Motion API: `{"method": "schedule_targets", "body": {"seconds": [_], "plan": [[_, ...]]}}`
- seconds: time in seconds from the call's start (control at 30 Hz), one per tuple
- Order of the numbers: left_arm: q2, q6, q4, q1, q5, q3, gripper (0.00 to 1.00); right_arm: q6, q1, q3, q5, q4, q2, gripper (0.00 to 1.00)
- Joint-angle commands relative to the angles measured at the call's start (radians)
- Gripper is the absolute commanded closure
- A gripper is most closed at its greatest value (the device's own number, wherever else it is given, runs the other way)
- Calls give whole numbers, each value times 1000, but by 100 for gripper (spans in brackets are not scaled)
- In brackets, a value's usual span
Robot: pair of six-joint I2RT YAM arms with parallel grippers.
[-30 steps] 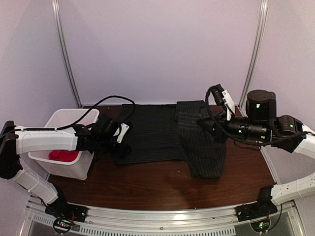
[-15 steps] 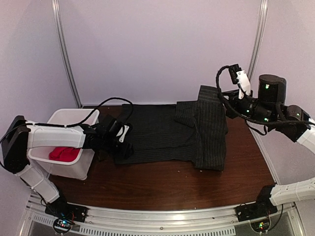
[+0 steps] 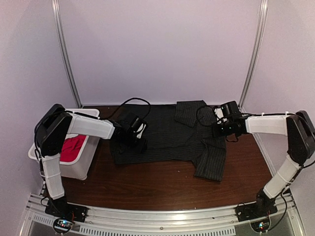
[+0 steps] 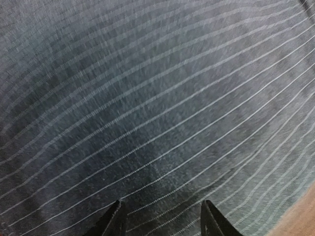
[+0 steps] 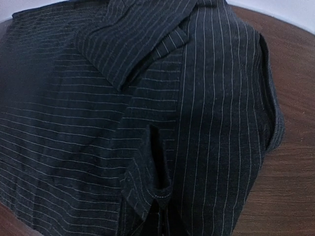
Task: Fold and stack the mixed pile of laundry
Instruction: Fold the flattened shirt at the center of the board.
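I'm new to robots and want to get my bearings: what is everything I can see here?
pinstriped shirt: one, dark charcoal, spread across the table's middle
T-shirt: one, red, inside the bin
bin: one, white, at the table's left edge
table: one, dark brown wood, under everything
left end effector: one, black, open over the shirt's left part
right end effector: one, black, shut on the shirt's right side

Walls point(image 3: 157, 49): we see plain pale lilac filling the upper frame.
Poles: we see one curved metal pole upper left point(image 3: 66, 59) and another upper right point(image 3: 253, 54).
Table point(image 3: 147, 184): we see dark wood at centre.
Rail point(image 3: 157, 215): we see slotted aluminium along the bottom.
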Motion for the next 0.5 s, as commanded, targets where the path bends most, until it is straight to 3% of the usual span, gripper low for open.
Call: {"method": "schedule_targets", "body": {"seconds": [0.0,0.23,0.47], "plan": [[53,-10,28,9,16,9,48,27,-62,55,-75,71,143,100],[74,-3,23,9,38,-29,51,68,-78,32,-108,30,251,100],[-9,-8,18,0,71,-178,60,116,-77,-140,-119,-17,120,100]]}}
